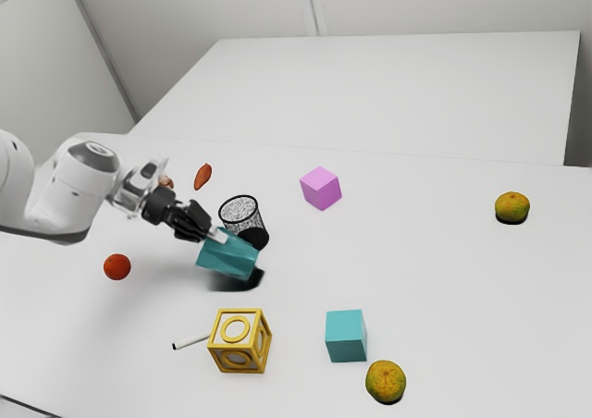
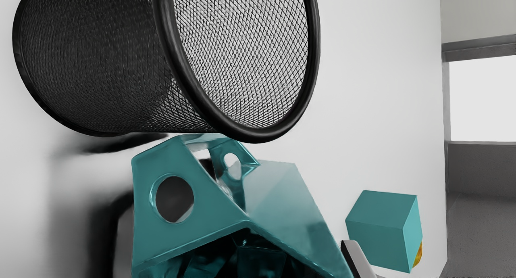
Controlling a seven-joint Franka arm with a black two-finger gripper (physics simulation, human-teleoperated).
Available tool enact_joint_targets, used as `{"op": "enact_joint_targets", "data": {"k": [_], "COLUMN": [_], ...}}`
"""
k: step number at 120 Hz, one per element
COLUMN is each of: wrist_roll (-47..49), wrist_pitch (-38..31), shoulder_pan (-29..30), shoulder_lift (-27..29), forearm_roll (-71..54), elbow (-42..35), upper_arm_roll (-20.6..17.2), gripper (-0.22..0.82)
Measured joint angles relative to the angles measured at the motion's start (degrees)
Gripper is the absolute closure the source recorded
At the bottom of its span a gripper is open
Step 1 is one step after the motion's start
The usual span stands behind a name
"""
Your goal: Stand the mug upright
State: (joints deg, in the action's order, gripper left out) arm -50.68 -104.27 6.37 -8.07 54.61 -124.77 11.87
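Here, the gripper [image 1: 215, 237] slants down toward the exterior view's right, fingers clamping the mug [image 1: 231, 255].

1 mesh cup [image 1: 242, 216] crowds the mug [image 1: 231, 259], while a wide lane runs between the pink block [image 1: 321, 189] and teal cube [image 1: 346, 337].

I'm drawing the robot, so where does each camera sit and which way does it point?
Exterior view: beside the arm, looking down across the table; the arm and its jaws show.
Wrist view: on the arm's end, looking out past the jaws over the mug toward the mesh cup and teal block; the jaws' tips show.
Both share: mug, mesh cup, teal block, table and jaws.
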Motion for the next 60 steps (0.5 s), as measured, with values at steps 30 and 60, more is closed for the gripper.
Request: {"op": "enact_joint_targets", "data": {"k": [30, 60], "wrist_roll": [0.8, 7.9], "wrist_pitch": [0.6, 0.3], "shoulder_pan": [-0.2, 2.3], "shoulder_lift": [8.1, 10.2], "forearm_roll": [-4.2, -26.1], "elbow": [-1.4, 6.4], "upper_arm_roll": [0.1, -4.2], "gripper": [0.78, 0.79]}}
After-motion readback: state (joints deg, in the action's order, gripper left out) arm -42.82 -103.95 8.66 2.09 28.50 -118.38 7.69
